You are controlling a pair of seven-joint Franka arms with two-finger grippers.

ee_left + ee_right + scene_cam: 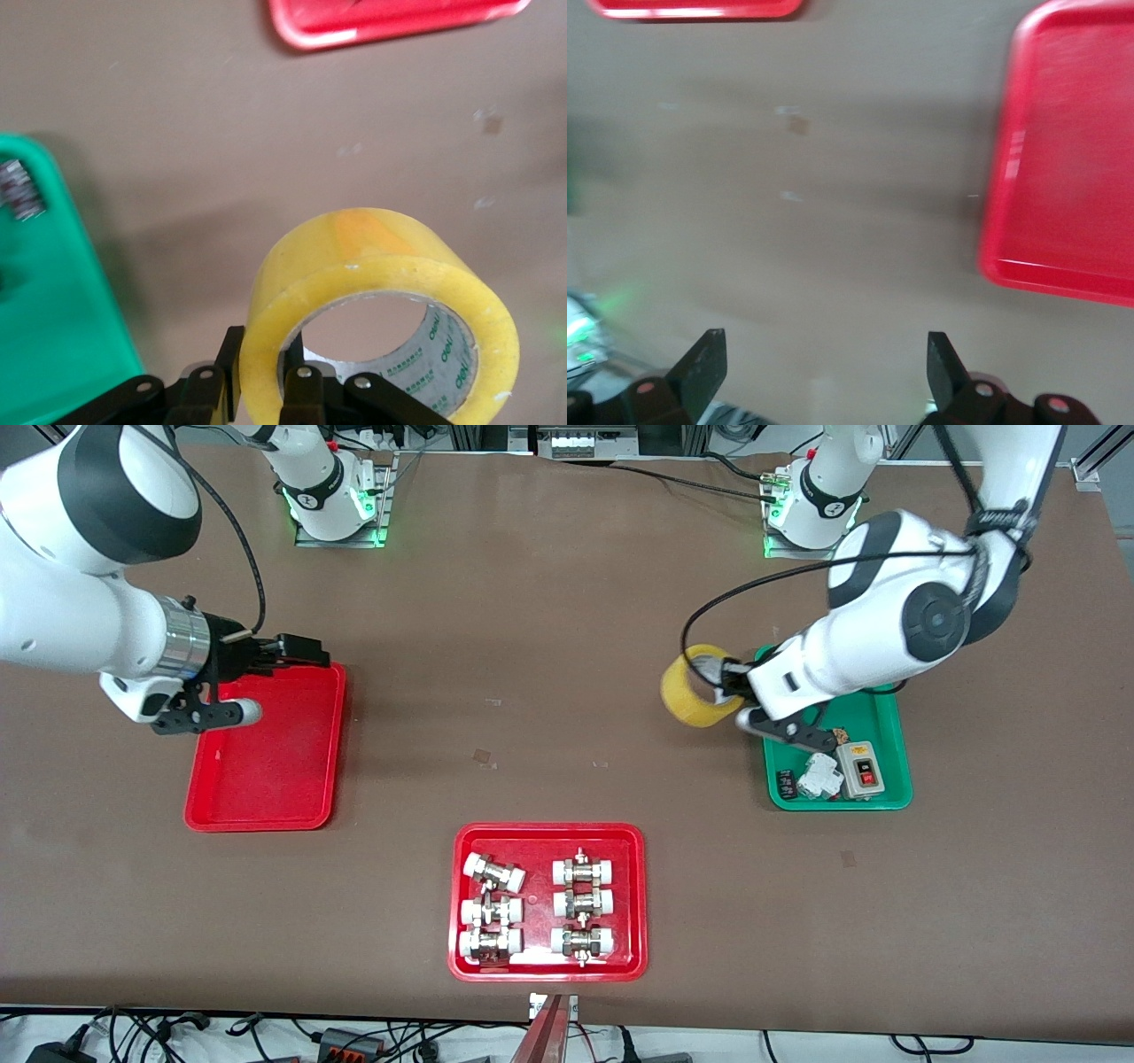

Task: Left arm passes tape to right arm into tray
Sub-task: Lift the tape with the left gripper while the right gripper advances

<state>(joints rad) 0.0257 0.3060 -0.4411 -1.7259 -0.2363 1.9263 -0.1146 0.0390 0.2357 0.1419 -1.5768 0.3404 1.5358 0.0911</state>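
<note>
The yellowish tape roll [687, 693] hangs in the air, held by my left gripper [722, 679]. It is over the bare table just beside the green tray [886, 717]. In the left wrist view the left gripper [264, 372] is shut on the tape [381, 266], one finger inside the core and one outside the wall. My right gripper [317, 654] is open and empty. It hovers by the corner of the plain red tray [266, 762] that lies farthest from the front camera. In the right wrist view the right gripper [824, 363] has wide-spread fingers over bare table beside that tray [1072, 150].
A red tray of white-capped metal fittings [547, 965] lies near the table's front edge; its rim shows in both wrist views [390, 22] [691, 7]. The green tray [44, 310] holds a grey switch box [859, 769] and small parts.
</note>
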